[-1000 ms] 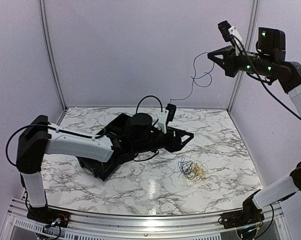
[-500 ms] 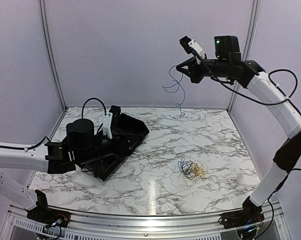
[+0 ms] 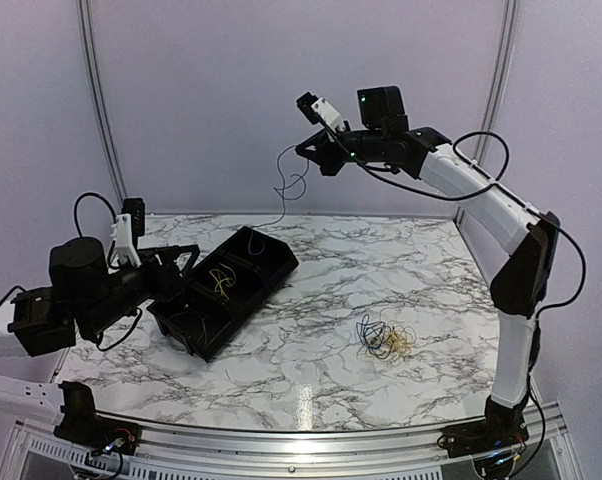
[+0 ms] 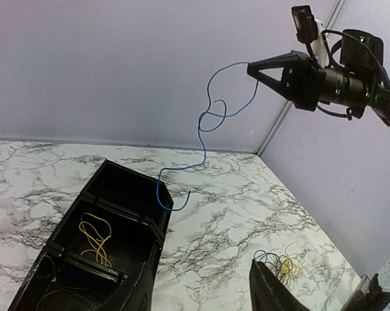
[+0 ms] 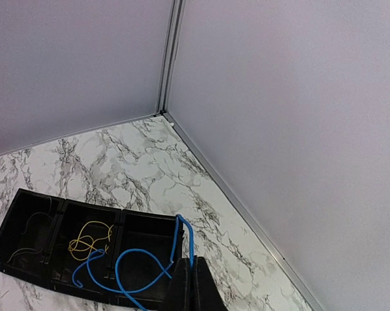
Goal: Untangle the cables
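My right gripper (image 3: 303, 152) is high in the air at the back, shut on a thin blue cable (image 3: 286, 185). The cable hangs in loops, its lower end near the far end of the black tray (image 3: 186, 335). In the right wrist view the fingers (image 5: 194, 285) are closed on the blue cable (image 5: 137, 272) above the tray (image 5: 26, 201). A yellow cable (image 3: 221, 283) lies in the tray's middle compartment. The tangle (image 3: 386, 340) of blue, yellow and black cables lies on the table at centre right. My left gripper (image 3: 186, 258) is open and empty, left of the tray.
The tray has three compartments; the near one holds a thin pale wire (image 5: 26, 249). The left wrist view shows the blue cable (image 4: 205, 129), the tray rim (image 4: 127, 188) and the tangle (image 4: 279, 264). Booth walls and metal posts close in the marble table (image 3: 431, 270).
My right arm has swung left from the back right corner, carrying the blue cable to above the tray. My left arm has drawn back to the left, off the tray.
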Tool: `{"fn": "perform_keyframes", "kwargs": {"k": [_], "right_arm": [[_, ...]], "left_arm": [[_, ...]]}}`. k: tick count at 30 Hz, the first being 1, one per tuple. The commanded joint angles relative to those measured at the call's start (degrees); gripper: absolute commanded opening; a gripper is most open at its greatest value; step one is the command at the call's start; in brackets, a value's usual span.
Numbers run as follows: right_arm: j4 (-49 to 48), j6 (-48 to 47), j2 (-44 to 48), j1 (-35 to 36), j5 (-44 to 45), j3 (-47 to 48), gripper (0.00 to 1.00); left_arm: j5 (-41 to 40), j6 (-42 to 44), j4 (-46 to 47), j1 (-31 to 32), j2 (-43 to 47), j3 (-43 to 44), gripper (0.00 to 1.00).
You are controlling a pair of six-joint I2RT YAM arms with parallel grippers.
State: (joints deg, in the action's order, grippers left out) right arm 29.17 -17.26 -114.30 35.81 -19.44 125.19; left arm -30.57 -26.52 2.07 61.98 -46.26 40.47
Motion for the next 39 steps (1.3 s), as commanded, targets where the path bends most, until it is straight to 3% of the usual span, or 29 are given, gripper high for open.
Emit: {"fn": "perform_keyframes", "kwargs": {"k": [1, 11, 22, 39], "right_arm": [[-2.3, 1.5, -6.4, 1.4, -0.4, 5.8, 0.0], [-3.3, 0.9, -19.1, 5.3, 0.6, 12.2, 0.0], [-1.9, -1.4, -25.5, 6.8, 1.8, 10.5, 0.0], [-4.9, -3.6, -33.7, 8.3, 15.4, 10.9, 0.0]], "left_arm": [[-6.0, -0.2, -7.5, 0.0, 4.3, 2.0, 0.53], [-8.3, -2.7, -11.4, 0.0, 8.1, 0.3, 0.53], [-9.2, -3.4, -12.8, 0.0, 9.5, -1.6, 0.53], [-6.8, -8.4, -13.3, 0.0, 6.6, -1.4, 0.53]]}}
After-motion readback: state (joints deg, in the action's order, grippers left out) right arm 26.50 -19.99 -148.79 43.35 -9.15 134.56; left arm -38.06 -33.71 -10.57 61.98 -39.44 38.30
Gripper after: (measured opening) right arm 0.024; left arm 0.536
